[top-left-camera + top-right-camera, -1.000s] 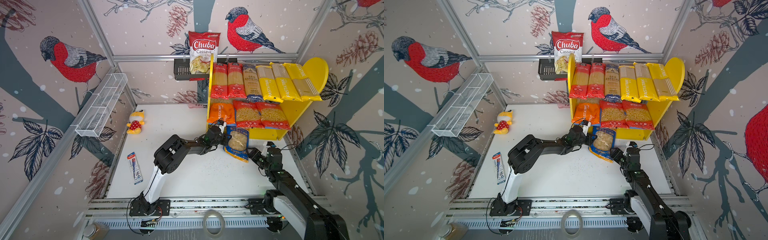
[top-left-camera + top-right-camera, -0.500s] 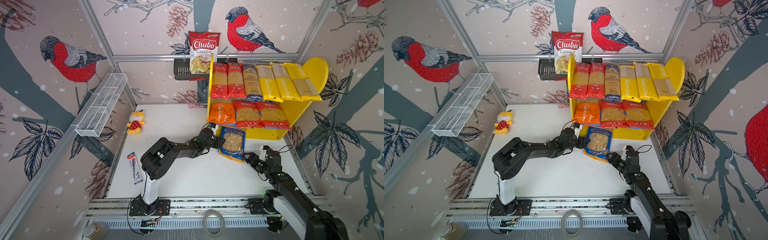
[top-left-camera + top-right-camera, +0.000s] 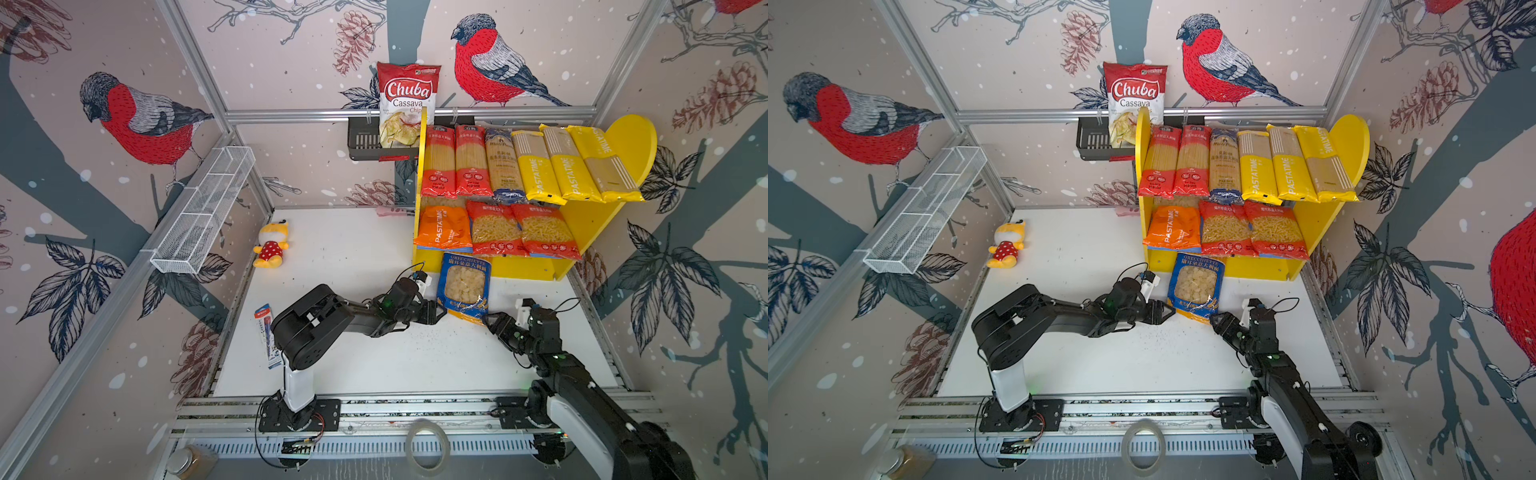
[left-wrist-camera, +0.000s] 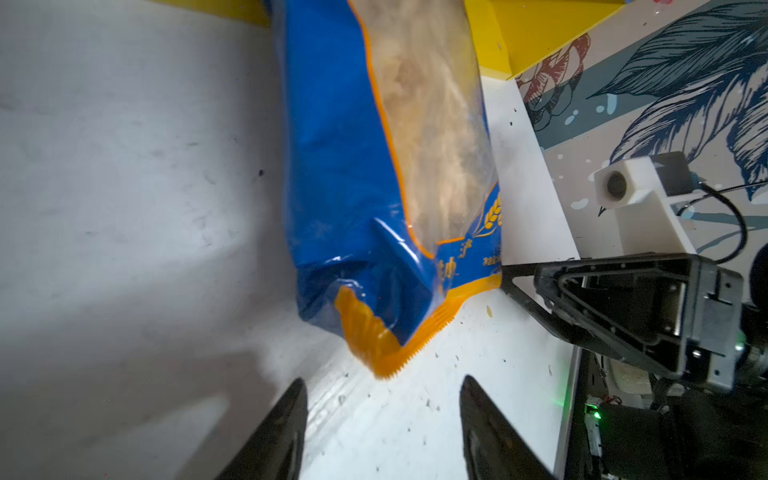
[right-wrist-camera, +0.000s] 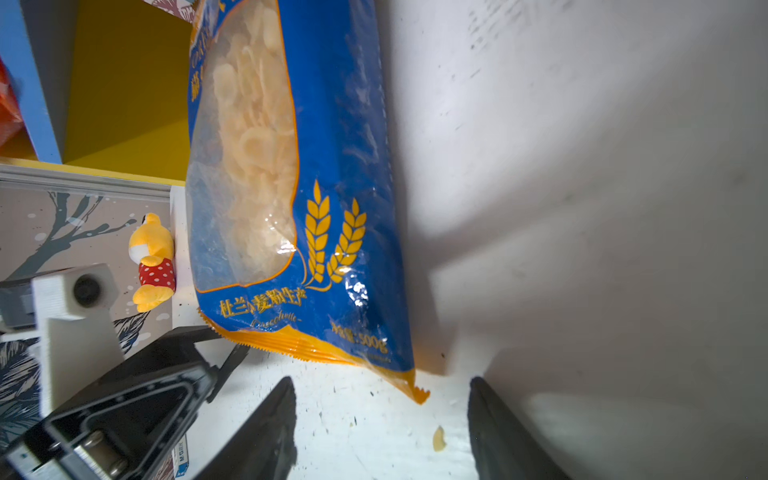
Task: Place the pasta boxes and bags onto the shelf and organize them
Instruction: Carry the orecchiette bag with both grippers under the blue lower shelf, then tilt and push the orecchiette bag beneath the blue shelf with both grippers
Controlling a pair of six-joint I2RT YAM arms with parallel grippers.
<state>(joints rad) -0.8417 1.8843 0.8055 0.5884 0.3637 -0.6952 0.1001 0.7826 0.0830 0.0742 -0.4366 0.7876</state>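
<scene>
1. While both arms were extended over the white table (image 3: 353, 365), the blue orecchiette bag (image 3: 466, 286) (image 3: 1197, 286) lay between them, not on the shelf (image 3: 631, 141) (image 3: 1350, 141). Its top end was at the foot of the shelf and its orange bottom seal pointed toward the arms. Whether it lay flat or leaned on the shelf could not be determined.
2. The left end effector (image 3: 438, 312) (image 3: 1165, 312) was open and held nothing. In the left wrist view the bag's (image 4: 353, 187) serrated seal ended just ahead of the spread fingertips (image 4: 282, 436), not between them.
3. The right end effector (image 3: 490, 322) (image 3: 1214, 322) was likewise open and empty. In the right wrist view the bag's (image 5: 340, 187) lower corner reached just into the gap between the fingertips (image 5: 274, 424) without being clamped.
4. On the shelf's upper level, six long packs lay side by side: two red spaghetti packs (image 3: 438, 162), one dark-blue spaghetti pack (image 3: 500, 166) and three yellow PASTATIME packs (image 3: 569, 166).
5. On the lower level sat one orange PASTATIME bag (image 3: 442, 226) and two red macaroni bags (image 3: 521, 228), side by side.
6. A Chuba chips bag (image 3: 408, 104) stood in the black wall rack (image 3: 363, 143). A plush toy (image 3: 272, 245) lay near the table's far left edge.
7. One loose pasta piece (image 5: 438, 438) lay on the table by the right end effector.
</scene>
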